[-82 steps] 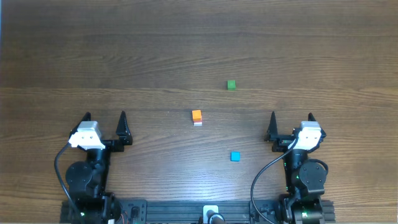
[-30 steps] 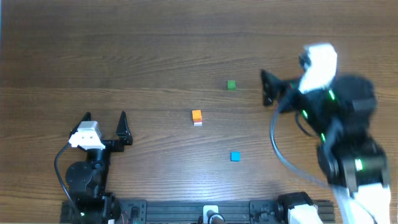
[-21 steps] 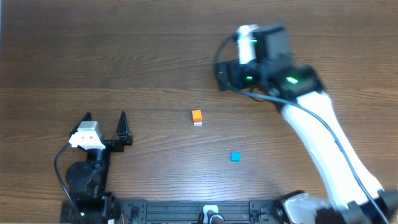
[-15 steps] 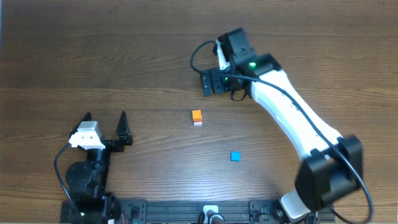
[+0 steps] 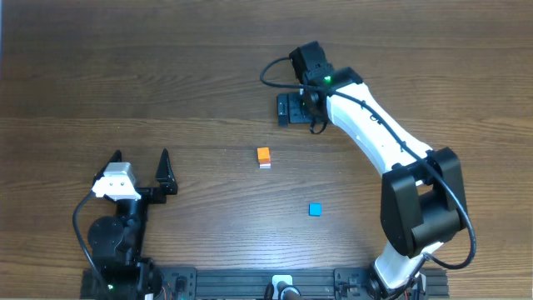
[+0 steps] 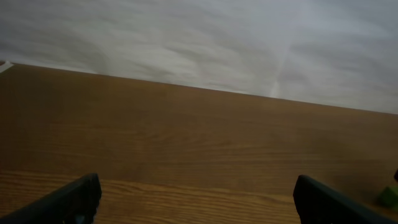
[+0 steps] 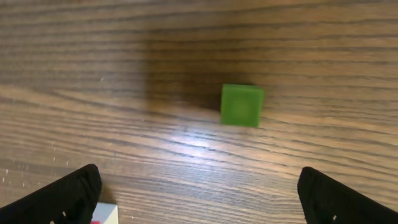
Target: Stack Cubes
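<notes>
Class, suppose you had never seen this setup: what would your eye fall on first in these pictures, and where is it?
The white right arm lies stretched far over the table, its open end effector hanging close to a green cube. At the table's middle an orange cube seems to sit on a white one, with a blue cube nearer the bases.

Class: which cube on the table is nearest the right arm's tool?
The green cube, lying just ahead of the open right tool; the orange cube and blue cube sit farther off, nearer the arms' bases.
</notes>
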Robot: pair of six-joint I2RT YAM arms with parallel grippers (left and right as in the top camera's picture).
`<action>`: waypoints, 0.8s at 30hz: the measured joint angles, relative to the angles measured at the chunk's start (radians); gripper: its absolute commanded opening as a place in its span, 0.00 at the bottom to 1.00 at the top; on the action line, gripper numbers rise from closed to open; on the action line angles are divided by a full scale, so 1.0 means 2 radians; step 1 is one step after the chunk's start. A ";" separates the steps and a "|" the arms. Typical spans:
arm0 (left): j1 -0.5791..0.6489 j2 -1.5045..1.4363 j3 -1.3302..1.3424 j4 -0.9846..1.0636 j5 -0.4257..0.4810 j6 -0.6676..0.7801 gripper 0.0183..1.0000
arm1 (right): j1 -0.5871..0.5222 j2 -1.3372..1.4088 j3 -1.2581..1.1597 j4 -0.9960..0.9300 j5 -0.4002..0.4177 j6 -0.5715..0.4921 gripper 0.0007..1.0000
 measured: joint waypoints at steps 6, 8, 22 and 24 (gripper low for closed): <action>0.000 0.000 0.000 0.000 0.000 0.000 1.00 | -0.013 0.000 0.005 -0.001 0.007 0.014 0.99; 0.000 0.000 0.000 0.000 0.000 0.000 1.00 | -0.019 0.003 0.011 -0.003 0.007 0.015 0.99; 0.000 0.000 0.000 0.000 0.000 0.000 1.00 | -0.025 0.078 0.068 -0.047 0.007 0.009 0.99; 0.000 0.000 0.000 0.000 0.000 0.000 1.00 | -0.025 0.089 0.069 -0.047 0.007 0.008 0.99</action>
